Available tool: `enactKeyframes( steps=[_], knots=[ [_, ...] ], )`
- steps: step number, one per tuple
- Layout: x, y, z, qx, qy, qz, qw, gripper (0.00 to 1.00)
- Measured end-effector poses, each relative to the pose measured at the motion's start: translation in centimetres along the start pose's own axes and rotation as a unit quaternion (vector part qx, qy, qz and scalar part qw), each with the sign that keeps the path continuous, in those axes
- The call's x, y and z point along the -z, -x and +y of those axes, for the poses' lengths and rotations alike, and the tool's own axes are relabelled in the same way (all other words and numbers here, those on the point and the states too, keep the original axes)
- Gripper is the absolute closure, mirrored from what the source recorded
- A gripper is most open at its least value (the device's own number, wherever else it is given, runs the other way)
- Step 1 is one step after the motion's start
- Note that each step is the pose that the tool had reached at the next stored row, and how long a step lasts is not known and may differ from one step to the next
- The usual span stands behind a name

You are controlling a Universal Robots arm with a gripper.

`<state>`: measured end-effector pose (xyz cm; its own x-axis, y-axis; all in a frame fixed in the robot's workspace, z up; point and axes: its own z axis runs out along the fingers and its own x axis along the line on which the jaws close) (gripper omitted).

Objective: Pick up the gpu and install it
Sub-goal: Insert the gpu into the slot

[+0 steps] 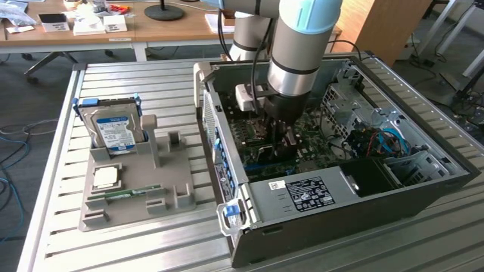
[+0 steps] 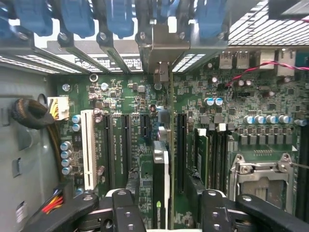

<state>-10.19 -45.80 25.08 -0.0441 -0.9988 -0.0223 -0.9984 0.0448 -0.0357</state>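
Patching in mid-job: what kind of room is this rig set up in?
Probably a lab or office workshop. An open computer case lies on a slatted metal table, beside a gray fixture holding a hard drive. Behind stand wooden desks with papers.

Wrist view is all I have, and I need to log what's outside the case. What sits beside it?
Observer: A grey parts tray lies on the slatted table, at the exterior view's left of the computer case.
Operator: What's on it?
Observer: A hard drive standing upright, plus a processor chip and a memory stick lying flat.
Operator: How does the arm come in?
Observer: The arm reaches down through the case's open side, its end effector over the motherboard.
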Motion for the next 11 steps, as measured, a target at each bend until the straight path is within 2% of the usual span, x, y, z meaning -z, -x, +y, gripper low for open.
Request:
enactKeyframes(
  steps=[11],
  knots=[
    [2.72,0.1,-0.1,0.0,0.0,0.0,1.0,0.48]
  ],
)
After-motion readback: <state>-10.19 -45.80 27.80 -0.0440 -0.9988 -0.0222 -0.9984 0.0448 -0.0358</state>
